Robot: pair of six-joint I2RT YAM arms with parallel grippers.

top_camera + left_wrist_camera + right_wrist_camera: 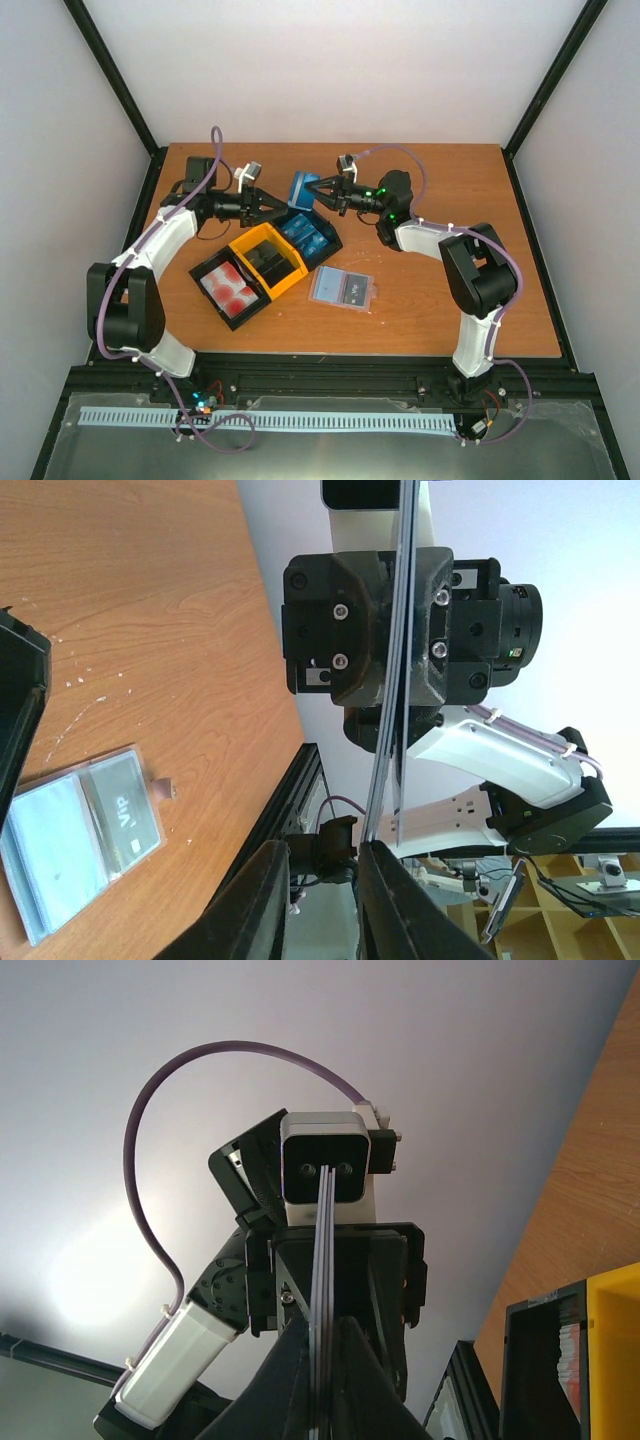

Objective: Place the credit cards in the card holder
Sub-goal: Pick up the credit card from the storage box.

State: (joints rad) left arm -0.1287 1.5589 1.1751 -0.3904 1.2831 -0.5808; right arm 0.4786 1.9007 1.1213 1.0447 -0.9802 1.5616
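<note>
Thin blue plastic credit cards [299, 188] clamped edge-on in R gripper [313, 190], L gripper [284, 203] part-open just beside them, pinkish-tan card holder [343, 288] lying well apart.

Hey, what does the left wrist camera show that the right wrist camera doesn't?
Only the left wrist view shows the card holder, lying flat on the table. Only the right wrist view shows the yellow bin. Both views show the wooden table and the thin cards seen edge-on between the two arms, with the right jaws shut on them.
</note>
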